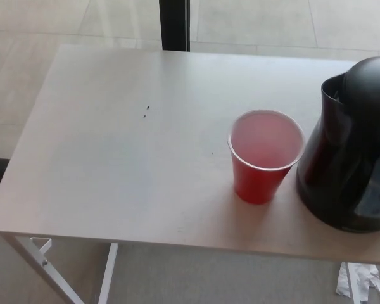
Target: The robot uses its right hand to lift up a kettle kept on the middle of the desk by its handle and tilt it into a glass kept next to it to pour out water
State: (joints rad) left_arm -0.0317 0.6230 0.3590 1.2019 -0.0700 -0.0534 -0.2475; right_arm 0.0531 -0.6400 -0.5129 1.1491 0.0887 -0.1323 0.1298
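The desk [114, 158] is bare across its whole left and middle part, save two tiny dark specks [145, 112] near the far centre; a hand could sweep there freely. The right side is crowded. A red cup [265, 156] stands upright and open-topped near the front edge, and just beside it, on its right, sits the black kettle [351, 145], bulky and cut off by the picture's right edge. Only a narrow gap separates cup and kettle near their bases. Behind the cup the desk lies open to the far edge. In front of both, a thin strip of desk remains.
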